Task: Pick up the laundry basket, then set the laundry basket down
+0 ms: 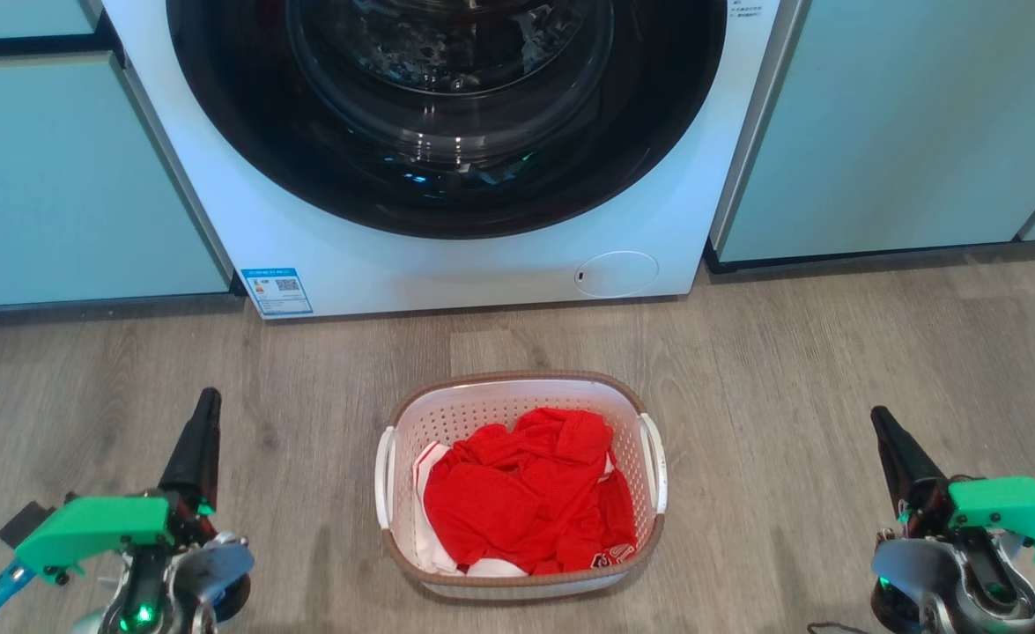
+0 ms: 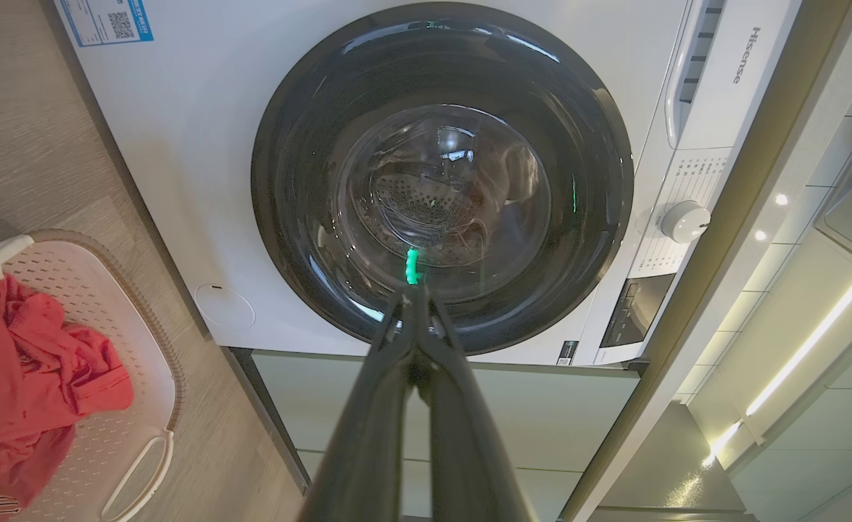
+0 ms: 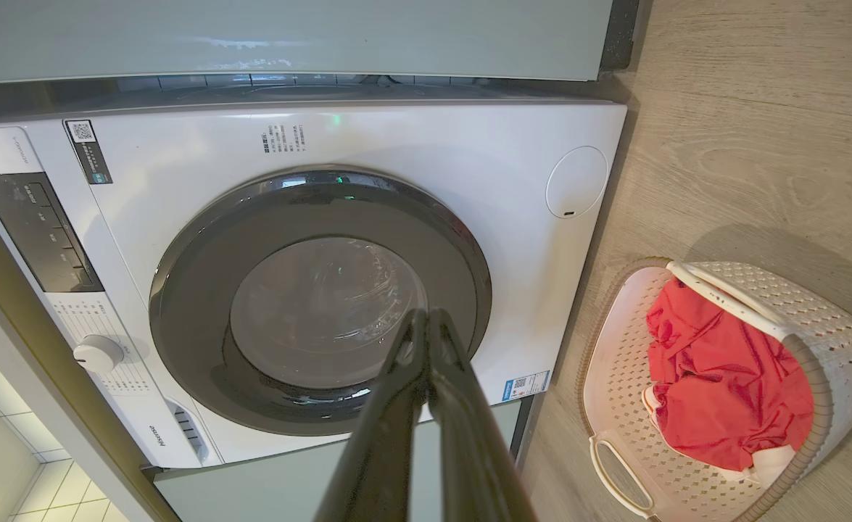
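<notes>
**Hazards.** The left jaws and right jaws are both clenched and hold nothing. They must part before either white handle (image 1: pixel 384 475) can be taken, or the tips will only push the laundry basket (image 1: pixel 517 378) across the floor (image 1: pixel 790 352). An uneven lift between the two sides would likely tip it and spill the load. The slim handles could slip along the long fingers. The washing machine (image 1: pixel 482 273) stands beyond the jaw tips, so a forward swing may strike it.

**Condition.** The basket rests upright on the floor, between the two sets of jaws and well apart from each. Its walls are white and perforated, its rim brown and woven-look, with no damage seen. A crumpled red garment (image 1: pixel 526 493) lies over white cloth (image 1: pixel 491 568) inside.
</notes>
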Robot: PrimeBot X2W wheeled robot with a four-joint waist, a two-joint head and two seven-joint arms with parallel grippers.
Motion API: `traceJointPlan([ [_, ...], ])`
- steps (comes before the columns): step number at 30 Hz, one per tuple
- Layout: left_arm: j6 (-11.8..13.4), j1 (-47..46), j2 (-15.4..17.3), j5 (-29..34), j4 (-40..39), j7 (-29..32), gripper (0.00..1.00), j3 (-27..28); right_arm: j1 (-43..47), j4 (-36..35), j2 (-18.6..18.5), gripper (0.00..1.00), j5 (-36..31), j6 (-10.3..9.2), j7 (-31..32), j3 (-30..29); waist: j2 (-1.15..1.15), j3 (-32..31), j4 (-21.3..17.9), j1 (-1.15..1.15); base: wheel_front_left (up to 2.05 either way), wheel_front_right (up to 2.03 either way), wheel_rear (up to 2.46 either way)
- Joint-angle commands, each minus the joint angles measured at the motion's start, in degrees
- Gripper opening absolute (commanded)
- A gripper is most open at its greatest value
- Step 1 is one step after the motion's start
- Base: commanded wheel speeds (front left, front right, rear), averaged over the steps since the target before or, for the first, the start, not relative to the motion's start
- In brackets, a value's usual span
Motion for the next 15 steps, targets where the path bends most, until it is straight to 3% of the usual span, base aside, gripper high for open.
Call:
traceJointPlan([
  [1,-0.4,-2.9,0.5,0.5,-1.7,0.5,0.0,2.1,-2.8,-2.0,-0.4,0.0,-0.6,-0.01,0.5,0.9,0.0,0.0,0.0,0.0,0.0,0.0,0.0],
  [15,-0.4,-2.9,0.5,0.5,-1.7,0.4,0.0,2.1,-2.8,-2.0,-0.4,0.0,-0.6,-0.01,0.5,1.0,0.0,0.0,0.0,0.0,0.0,0.0,0.0],
])
